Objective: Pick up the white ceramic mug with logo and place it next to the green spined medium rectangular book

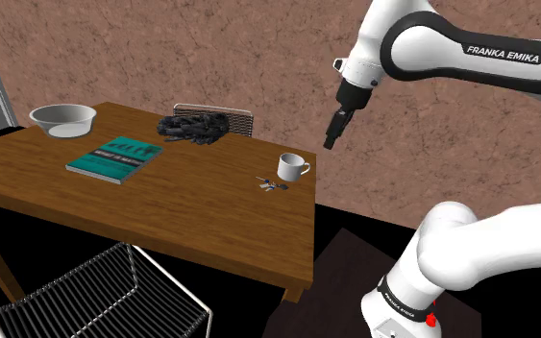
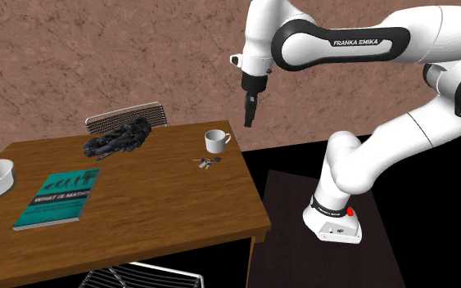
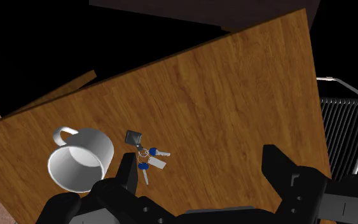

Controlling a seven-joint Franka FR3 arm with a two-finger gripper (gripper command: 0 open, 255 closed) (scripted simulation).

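Shoulder view: the claw (image 1: 332, 132) hung released, empty, above the tabletop (image 1: 191, 216) near the white mug (image 1: 291, 165), which stood beside keys (image 1: 270, 182), well apart from the teal book (image 1: 114, 159).

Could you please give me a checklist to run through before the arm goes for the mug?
1. Jaws open: ok, they stand apart in the wrist view.
2. Mug upright on the table: ok.
3. Jaws centred over the mug: not ok, the mug lies off to one side of them.
4. Keys apart from the mug: ok, though close.
5. Bare table beside the book: ok.
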